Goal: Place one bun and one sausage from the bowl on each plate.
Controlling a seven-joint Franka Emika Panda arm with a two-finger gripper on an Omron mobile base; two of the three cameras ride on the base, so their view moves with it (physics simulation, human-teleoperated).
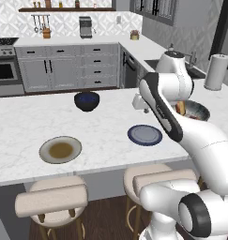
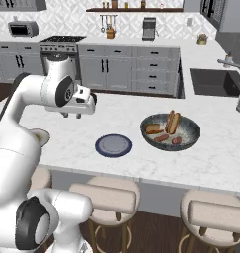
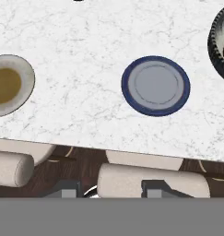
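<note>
- I've got the marble island counter (image 2: 220, 148) in front of me, stools (image 2: 109, 197) tucked under its near edge.
- Grey metallic bowl (image 2: 191, 134) sits on the counter toward the sink side, well off to the right of the arm in the right base view.
- In it: two buns (image 2: 173, 121), one propped up against the back wall, the other (image 2: 153, 129) lying at the left side; two sausages (image 2: 162, 138) side by side at the front, second one (image 2: 177, 141) nearer the right rim.
- Beige plate (image 1: 74, 142) with brown centre is bare, near the front edge on the left.
- Blue plate (image 2: 104, 149) is bare, near the front edge, just left of the bowl, not touching it.
- Dark-blue deep bowl (image 1: 87, 101) sits further back, mid-counter.
- Gripper (image 2: 72, 114) hangs above the counter, pointing down, apart from everything. Jaws partly apart, nothing between them as far as I can see.
</note>
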